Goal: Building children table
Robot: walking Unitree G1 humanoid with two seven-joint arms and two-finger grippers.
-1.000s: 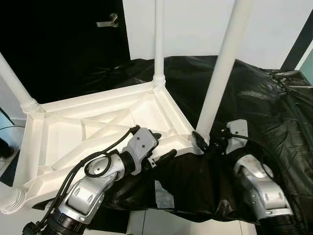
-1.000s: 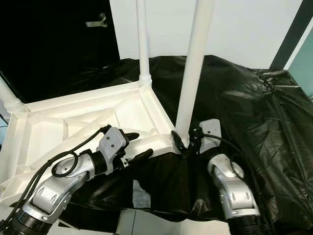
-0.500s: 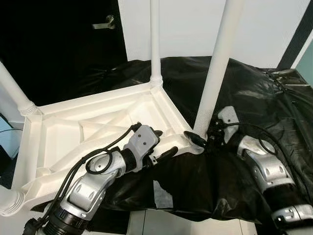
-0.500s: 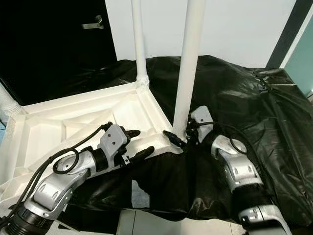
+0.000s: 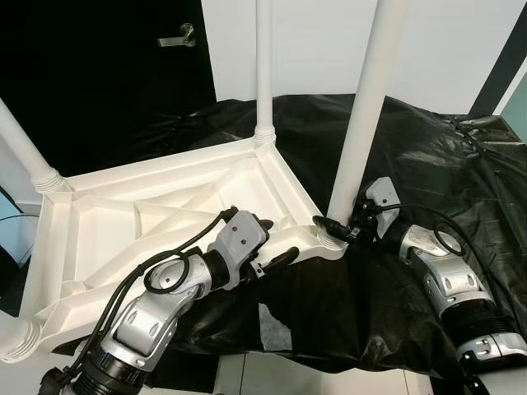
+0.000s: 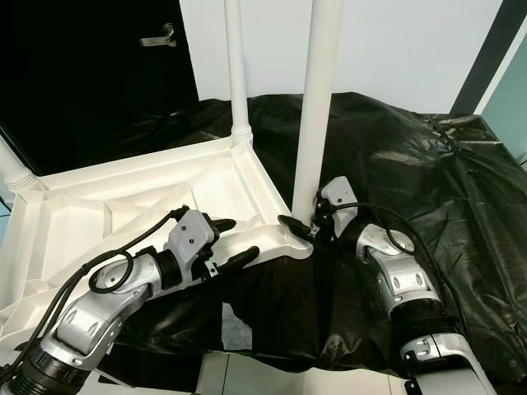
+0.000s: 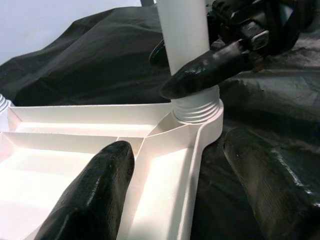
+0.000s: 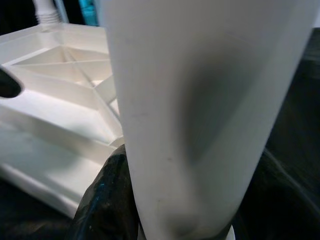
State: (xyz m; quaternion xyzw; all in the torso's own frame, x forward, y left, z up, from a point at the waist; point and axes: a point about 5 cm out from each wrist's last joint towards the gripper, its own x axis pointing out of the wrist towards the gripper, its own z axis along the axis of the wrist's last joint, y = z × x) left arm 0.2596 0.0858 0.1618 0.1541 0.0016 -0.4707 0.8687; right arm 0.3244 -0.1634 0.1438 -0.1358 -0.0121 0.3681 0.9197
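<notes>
On black sheeting (image 5: pixel 428 156) lies the upturned white tabletop (image 5: pixel 165 206), legs pointing up. At its near corner the right gripper (image 5: pixel 336 227) clasps the base of the near leg (image 5: pixel 362 107). The left gripper (image 5: pixel 276 243) straddles the tabletop's near rim, fingers (image 7: pixel 90 192) spread wide, pinching nothing. The left wrist view shows the leg's threaded collar (image 7: pixel 196 109) seated in its socket.

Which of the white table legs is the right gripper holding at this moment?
The near leg, standing at the tabletop's front right corner. The right gripper clasps its base just above the threaded socket; the far corner leg and the left leg stand untouched.
</notes>
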